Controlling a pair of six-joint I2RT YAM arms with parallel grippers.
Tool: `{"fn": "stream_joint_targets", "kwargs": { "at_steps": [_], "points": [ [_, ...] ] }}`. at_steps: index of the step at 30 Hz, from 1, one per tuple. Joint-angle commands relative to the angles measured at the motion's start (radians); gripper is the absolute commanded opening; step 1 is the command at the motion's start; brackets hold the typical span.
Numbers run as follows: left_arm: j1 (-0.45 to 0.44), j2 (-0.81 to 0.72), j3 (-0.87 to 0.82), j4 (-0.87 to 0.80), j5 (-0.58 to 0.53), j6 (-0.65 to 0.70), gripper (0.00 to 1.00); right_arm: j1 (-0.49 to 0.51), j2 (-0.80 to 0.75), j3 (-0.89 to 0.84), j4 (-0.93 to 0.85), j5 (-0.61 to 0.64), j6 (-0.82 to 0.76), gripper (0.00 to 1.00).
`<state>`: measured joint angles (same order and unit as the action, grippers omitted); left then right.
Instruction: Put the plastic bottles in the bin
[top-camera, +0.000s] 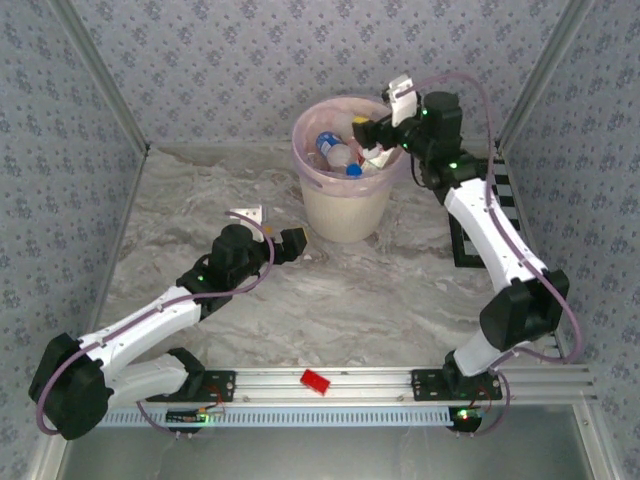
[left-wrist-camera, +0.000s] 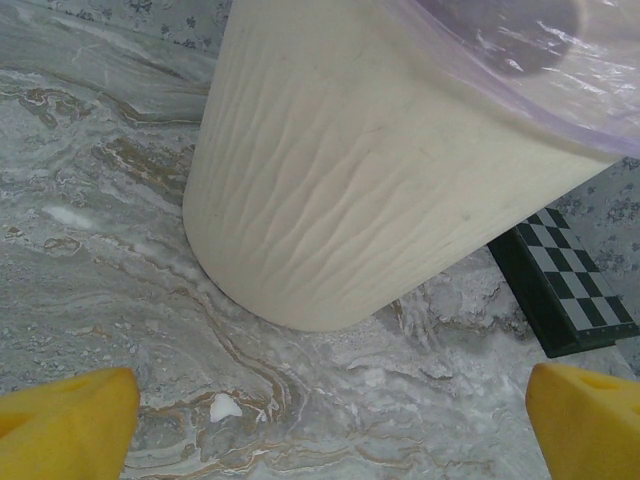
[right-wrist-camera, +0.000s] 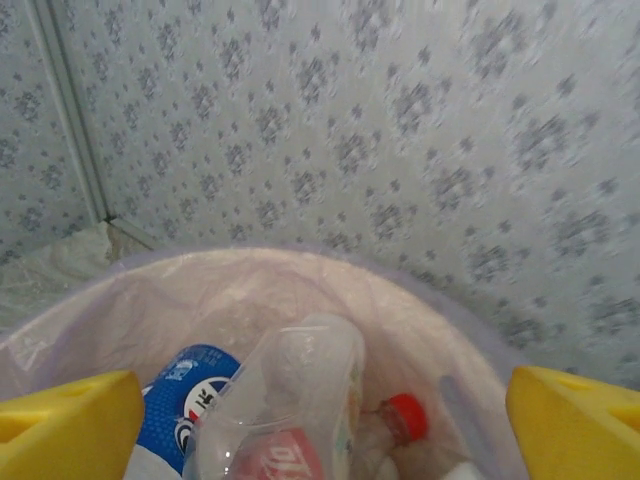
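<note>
Plastic bottles (right-wrist-camera: 290, 400) labelled red, blue lie in bin (top-camera: 345, 215); left claw (left-wrist-camera: 328, 420), right claw (right-wrist-camera: 322, 425) apart.

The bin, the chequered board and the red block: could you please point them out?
Bin (top-camera: 345, 215), top view, on its cream outer wall.
Chequered board (left-wrist-camera: 580, 285), left wrist view, on its patterned top face.
Red block (top-camera: 316, 381), top view, on its middle.

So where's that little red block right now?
In the top view, the red block lies on the metal rail at the table's near edge, roughly midway along it and well short of the bin.
</note>
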<state>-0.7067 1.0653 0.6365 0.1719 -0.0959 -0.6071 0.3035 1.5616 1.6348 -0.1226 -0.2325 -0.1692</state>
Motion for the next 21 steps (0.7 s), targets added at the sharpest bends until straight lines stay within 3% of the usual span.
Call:
{"fn": "stream_joint_targets", "kwargs": {
  "at_steps": [1, 3, 8, 16, 21],
  "points": [
    [0.009, 0.017, 0.013, 0.048, 0.019, -0.019, 0.99, -0.014, -0.049, 0.128, -0.208, 0.083, -0.005, 0.78],
    [0.009, 0.027, 0.016, 0.054, 0.025, -0.022, 0.99, -0.011, -0.018, 0.190, -0.298, 0.081, 0.013, 0.62],
    [0.009, 0.030, 0.028, 0.046, 0.035, -0.025, 0.99, 0.034, 0.038, 0.199, -0.358, 0.113, 0.011, 0.37],
    [0.009, 0.005, 0.026, 0.014, 0.019, -0.025, 0.99, 0.064, 0.170, 0.233, -0.397, 0.084, 0.024, 0.33],
    [0.009, 0.011, 0.032, 0.002, 0.018, -0.024, 0.99, 0.064, 0.154, 0.240, -0.405, 0.070, 0.031, 0.34]
  ]
}}
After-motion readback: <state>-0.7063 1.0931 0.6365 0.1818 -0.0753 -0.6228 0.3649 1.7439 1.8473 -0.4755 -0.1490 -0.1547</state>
